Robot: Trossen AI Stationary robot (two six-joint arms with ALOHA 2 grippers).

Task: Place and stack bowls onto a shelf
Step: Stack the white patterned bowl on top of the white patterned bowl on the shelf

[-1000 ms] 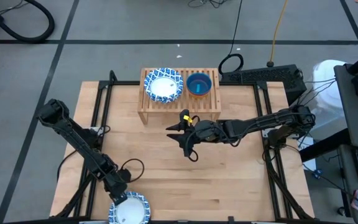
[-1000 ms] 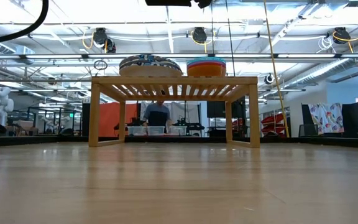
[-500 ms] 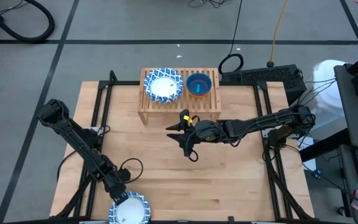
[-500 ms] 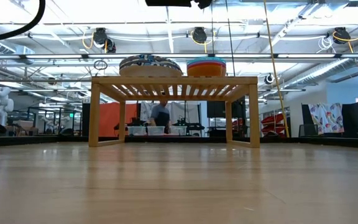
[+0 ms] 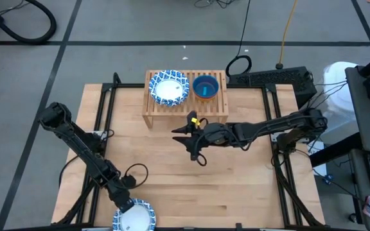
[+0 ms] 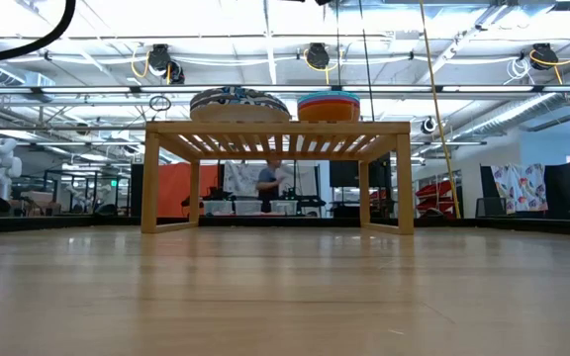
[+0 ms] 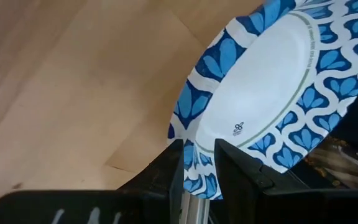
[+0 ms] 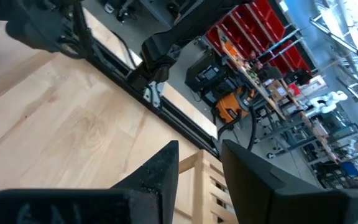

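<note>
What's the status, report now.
Left end effector part open around rim of blue-patterned bowl at the table's near edge. Right end effector open, empty, mid-table before the shelf. Shelf holds another patterned bowl and a stack of plain bowls. Path clear.

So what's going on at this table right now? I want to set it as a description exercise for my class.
A two-armed robot is stacking bowls on a small wooden shelf. The left tool is at the table's near edge, part open around the rim of a blue-patterned bowl. The right tool hovers empty over the middle of the table, just in front of the shelf. On the shelf there is already a blue-patterned stack beside a stack of smaller plain bowls with a teal one on top.
</note>
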